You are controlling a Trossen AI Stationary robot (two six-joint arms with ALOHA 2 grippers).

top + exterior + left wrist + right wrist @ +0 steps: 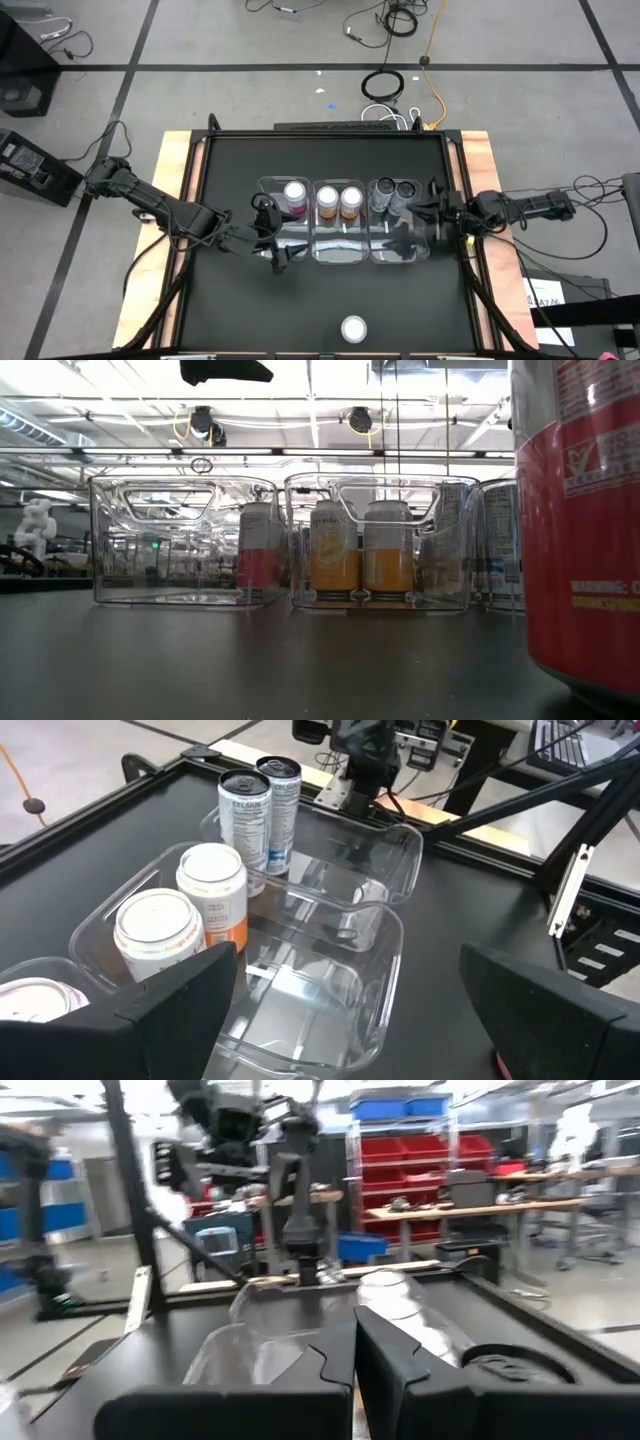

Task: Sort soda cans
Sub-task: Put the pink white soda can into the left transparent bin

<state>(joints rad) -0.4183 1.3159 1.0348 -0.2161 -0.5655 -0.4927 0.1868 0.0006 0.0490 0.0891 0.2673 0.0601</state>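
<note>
The left gripper [283,252] hangs with its two dark fingers [190,995] spread wide and nothing between them, poised just at the near-left corner of the row of clear bins [340,255] — no can in its grasp, no contact that can be made out. Over on the other side, the right gripper [437,212] sits at the right end of the row with its fingers [300,1380] pressed fully together, empty, just beside the right-hand bin. Between the two arms, three clear bins stand side by side on the black worktop [240,320]. The left bin carries one pink can [296,194] at its far end. The middle bin holds the two orange cans [339,202], standing upright, side by side and touching or nearly so. The right bin has the two dark grey cans [394,194], also upright at the far end, close together. And well apart from all of that, one more can [354,328] stands alone at the front edge of the worktop, silver top up; from the low view it looms right beside the camera, red-sided [580,530], outside every bin.
</note>
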